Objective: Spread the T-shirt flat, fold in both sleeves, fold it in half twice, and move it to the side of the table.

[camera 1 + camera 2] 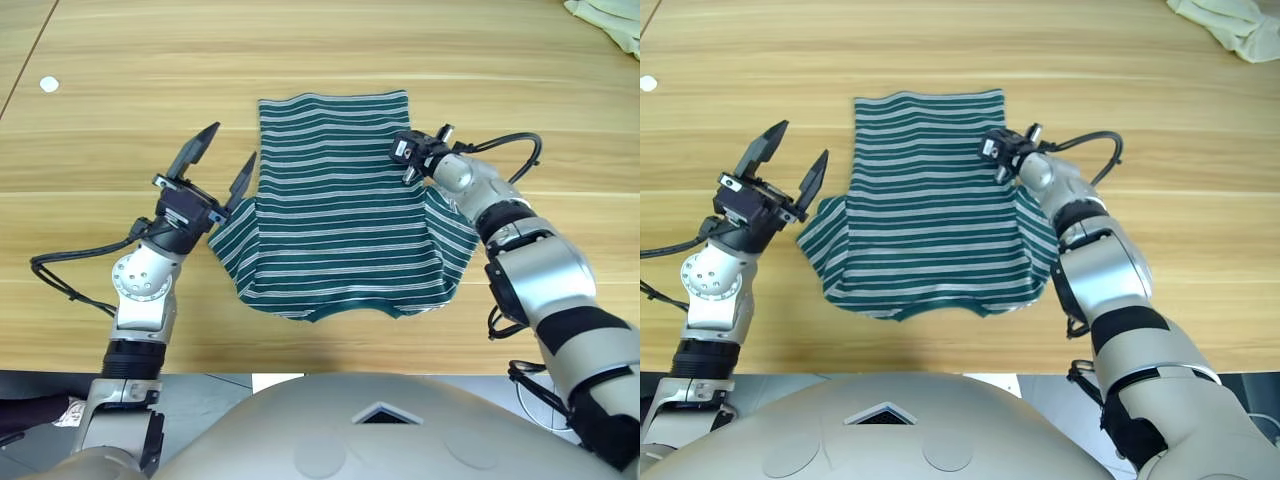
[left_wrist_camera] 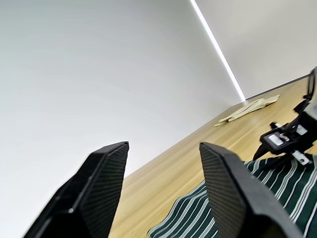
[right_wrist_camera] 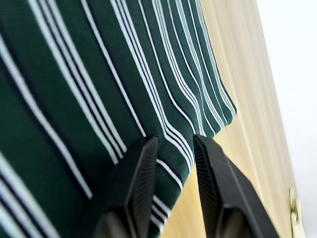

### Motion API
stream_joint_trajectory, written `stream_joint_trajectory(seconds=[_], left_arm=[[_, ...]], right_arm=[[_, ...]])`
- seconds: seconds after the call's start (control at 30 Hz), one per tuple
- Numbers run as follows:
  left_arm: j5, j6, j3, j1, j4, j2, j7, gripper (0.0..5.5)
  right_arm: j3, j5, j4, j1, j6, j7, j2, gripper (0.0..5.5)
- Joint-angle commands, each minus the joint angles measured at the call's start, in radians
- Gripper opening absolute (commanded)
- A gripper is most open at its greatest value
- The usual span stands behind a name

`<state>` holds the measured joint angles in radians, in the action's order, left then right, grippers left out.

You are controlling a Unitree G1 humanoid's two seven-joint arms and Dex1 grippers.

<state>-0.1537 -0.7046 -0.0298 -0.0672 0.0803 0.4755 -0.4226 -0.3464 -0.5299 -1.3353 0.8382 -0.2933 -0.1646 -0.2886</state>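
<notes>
A small white round thing point(image 1: 49, 84) lies on the wooden tabletop point(image 1: 130, 40) at the far left, well apart from everything else. Nearer in, the left gripper point(image 1: 233, 142) hangs just beside the left edge of the T-shirt point(image 1: 335, 215), tilted upward. Its two dark fingers point(image 2: 101, 181) are spread wide with nothing between them.

The T-shirt, dark green with thin white stripes, lies flat in the middle of the tabletop. Its straight hem is on the far side and its collar end faces the robot. At that near end the cloth widens out to both sides, and the left sleeve sticks out below the left gripper.

The right gripper point(image 1: 408, 152) is down on the far right part of the shirt, close to its right edge. In the right wrist view its fingers point(image 3: 136, 191) stand a narrow gap apart, with striped cloth and a strip of wood showing between them. They seem to rest on the cloth, though it is hard to tell whether they nip any of it.

A pale, crumpled cloth point(image 1: 612, 22) lies at the far right corner of the tabletop, well apart from the shirt.
</notes>
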Motion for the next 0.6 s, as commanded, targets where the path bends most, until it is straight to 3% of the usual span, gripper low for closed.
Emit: stream_joint_trajectory(seconds=[0.03, 0.2, 0.4, 0.5, 0.6], left_arm=[[0.065, 0.018, 0.025, 0.016, 0.06, -0.002, 0.015, 2.65], [0.139, -0.017, 0.031, 0.01, 0.147, 0.011, 0.018, 2.65], [0.404, -0.017, 0.075, -0.047, 0.209, 0.14, 0.095, 2.65], [0.582, 0.023, 0.131, -0.143, 0.154, 0.257, 0.148, 2.65], [0.688, 0.053, 0.117, -0.216, 0.029, 0.316, 0.12, 2.65]], right_arm=[[0.04, 0.026, -0.032, 0.017, 0.09, 0.02, -0.018, 1.33], [0.062, 0.038, -0.03, 0.029, 0.075, 0.064, -0.007, 1.33], [0.261, 0.252, 0.068, 0.016, -0.35, 0.121, -0.011, 1.33], [0.355, 0.391, 0.243, -0.086, -0.552, 0.074, -0.054, 1.33], [0.398, 0.502, 0.54, -0.234, -0.569, 0.004, -0.103, 1.33]])
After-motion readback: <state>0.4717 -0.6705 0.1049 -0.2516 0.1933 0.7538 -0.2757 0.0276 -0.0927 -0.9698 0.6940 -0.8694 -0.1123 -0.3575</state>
